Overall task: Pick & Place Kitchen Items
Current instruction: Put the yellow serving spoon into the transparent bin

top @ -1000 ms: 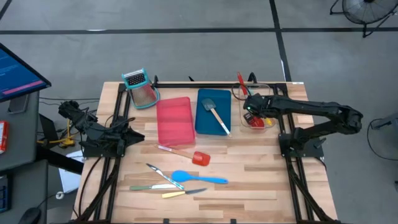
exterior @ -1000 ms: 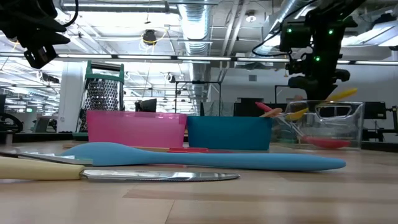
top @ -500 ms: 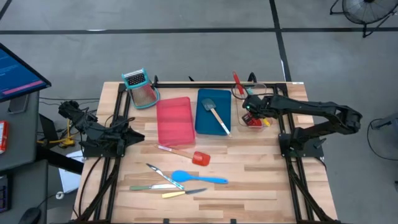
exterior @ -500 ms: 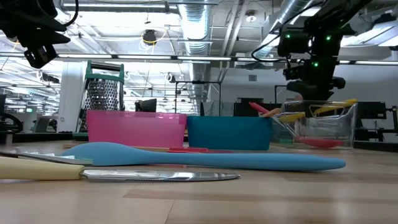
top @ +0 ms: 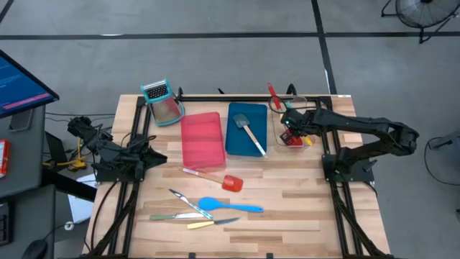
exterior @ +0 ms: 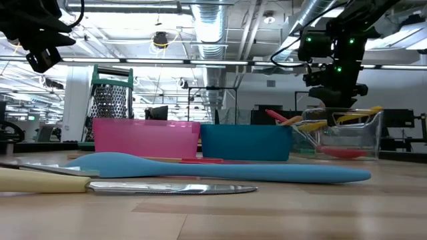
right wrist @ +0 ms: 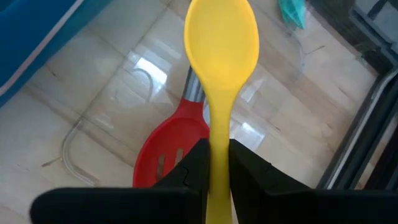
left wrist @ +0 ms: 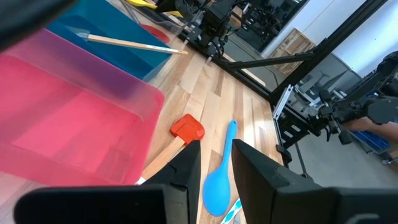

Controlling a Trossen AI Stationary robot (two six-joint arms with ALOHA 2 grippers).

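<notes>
My right gripper (top: pixel 287 134) is over the clear tray (top: pixel 297 146) at the far right, shut on a yellow spoon (right wrist: pixel 222 37). A red slotted spoon (right wrist: pixel 169 152) lies in that tray, its handle (top: pixel 273 92) sticking out over the far rim. A grey spatula (top: pixel 249 132) lies in the blue tray (top: pixel 237 147). A red spatula (top: pixel 218 179), a blue spoon (top: pixel 228 207) and slim knives (top: pixel 188 215) lie on the table near its front. My left gripper (left wrist: pixel 216 168) waits at the table's left, open and empty. My right gripper pinches the yellow spoon's handle (right wrist: pixel 217 146) between its two fingers. The fingers lie along the handle, and the spoon sticks out in front of them. Its bowl (right wrist: pixel 222 34) is over the red spoon in the clear tray. I cannot tell whether it rests on anything.
A pink tray (top: pixel 200 139) stands left of the blue tray. A teal-framed grater (top: pixel 163 101) stands at the far left. Bare wood lies at the table's right, near the front.
My right gripper has gone a little toward the table's left edge and down with the yellow spoon. The spoon has tipped from slanting upward to nearly level and now sits lower, at about the clear tray's rim.
</notes>
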